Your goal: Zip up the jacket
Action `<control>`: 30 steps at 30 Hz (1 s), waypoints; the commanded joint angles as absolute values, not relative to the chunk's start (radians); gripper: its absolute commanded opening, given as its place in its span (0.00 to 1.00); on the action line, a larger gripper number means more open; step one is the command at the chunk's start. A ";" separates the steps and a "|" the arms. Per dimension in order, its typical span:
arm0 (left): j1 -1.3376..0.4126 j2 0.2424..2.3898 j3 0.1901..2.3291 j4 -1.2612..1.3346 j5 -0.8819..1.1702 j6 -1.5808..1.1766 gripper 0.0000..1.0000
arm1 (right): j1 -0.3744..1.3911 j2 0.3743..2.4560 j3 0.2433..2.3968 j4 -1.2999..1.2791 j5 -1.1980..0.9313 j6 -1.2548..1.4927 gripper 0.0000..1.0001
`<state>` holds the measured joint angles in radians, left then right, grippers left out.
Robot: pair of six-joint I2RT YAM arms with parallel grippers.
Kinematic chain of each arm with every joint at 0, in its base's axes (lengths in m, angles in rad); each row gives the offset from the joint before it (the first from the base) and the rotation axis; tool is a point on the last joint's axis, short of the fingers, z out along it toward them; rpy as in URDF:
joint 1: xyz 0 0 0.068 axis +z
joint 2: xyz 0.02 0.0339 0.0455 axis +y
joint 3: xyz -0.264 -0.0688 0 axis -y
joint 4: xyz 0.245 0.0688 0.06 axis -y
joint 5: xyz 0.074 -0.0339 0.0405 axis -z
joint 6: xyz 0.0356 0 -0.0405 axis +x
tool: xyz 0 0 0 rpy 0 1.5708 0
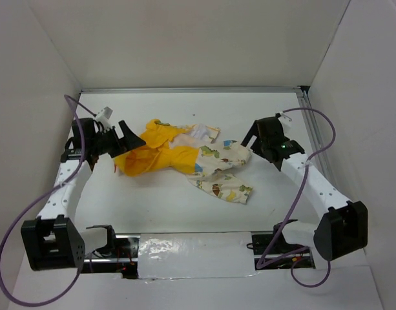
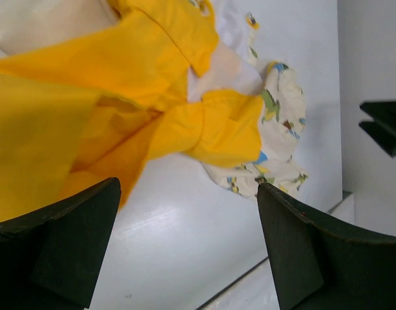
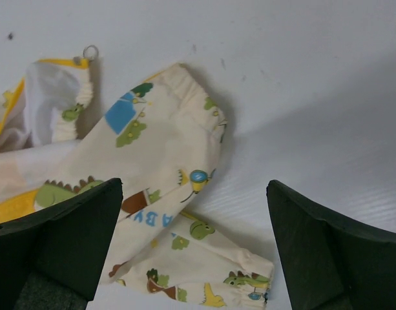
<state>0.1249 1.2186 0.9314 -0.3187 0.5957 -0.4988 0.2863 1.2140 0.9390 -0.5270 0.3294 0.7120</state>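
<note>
Left of frame, the left gripper [image 1: 125, 137] hangs just beside the yellow hood, jaws spread wide. Centre frame, the jacket [image 1: 185, 158] lies crumpled on the white worktop [image 1: 159, 206]. Right of frame, the right gripper [image 1: 261, 137] sits near a printed sleeve, jaws spread too.

Readable text: one item. On the jacket [image 3: 165, 161], on its cream printed fabric as seen from the right wrist, stand blue capital letters [image 3: 152, 219] reading "ABY". The "A" shows only in part. Whatever comes before it is covered by the dark finger [image 3: 62, 239] of the right gripper [image 3: 194, 187], so the whole word cannot be told. The letters sit between a brown print [image 3: 134, 203] and a small green print [image 3: 201, 229]. This cream part lies about mid-tabletop [image 1: 152, 206], toward the right edge.

Top view: the jacket's prints are too small to read.
Left wrist view: the cream fabric's prints are blurred and no letters can be made out.
</note>
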 commanded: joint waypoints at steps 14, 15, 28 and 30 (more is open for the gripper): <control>0.072 1.132 0.721 -0.367 0.344 -0.675 0.99 | 0.813 1.325 0.857 -0.477 0.222 0.670 1.00; 0.074 1.134 0.724 -0.370 0.322 -0.683 0.99 | 0.865 1.350 0.861 -0.483 0.248 0.679 1.00; 0.078 1.459 0.890 -0.356 0.221 -0.681 0.97 | 0.899 1.604 0.923 -0.508 0.396 0.716 1.00; 0.075 1.486 0.899 -0.350 0.230 -0.667 0.89 | 0.876 1.641 0.936 -0.503 0.376 0.716 0.99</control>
